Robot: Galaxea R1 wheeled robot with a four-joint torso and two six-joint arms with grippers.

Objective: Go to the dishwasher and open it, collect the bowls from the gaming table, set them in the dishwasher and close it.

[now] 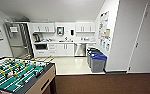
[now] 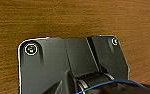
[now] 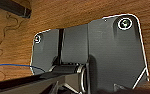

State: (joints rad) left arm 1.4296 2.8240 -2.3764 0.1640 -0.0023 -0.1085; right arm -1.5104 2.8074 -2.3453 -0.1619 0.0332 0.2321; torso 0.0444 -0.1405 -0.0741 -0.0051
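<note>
The dishwasher (image 1: 80, 49) is the steel-fronted unit under the white counter (image 1: 66, 42) of the kitchenette at the far end of the room; its door is shut. It stands some way ahead of me, across a pale tiled floor (image 1: 71, 65). The bowls are out of view; the gaming table is at the near left. In both wrist views my arms' dark plates hang over a brown wood-grain floor (image 2: 66, 17), with thin cables and a dark bar near the right one.
A green table-football table (image 1: 18, 73) with yellow and dark figures fills the near left. Grey bins with blue and green lids (image 1: 97, 61) stand against the right wall before the kitchenette. A white door (image 1: 146, 37) is at the right. Brown floor (image 1: 103, 83) lies ahead.
</note>
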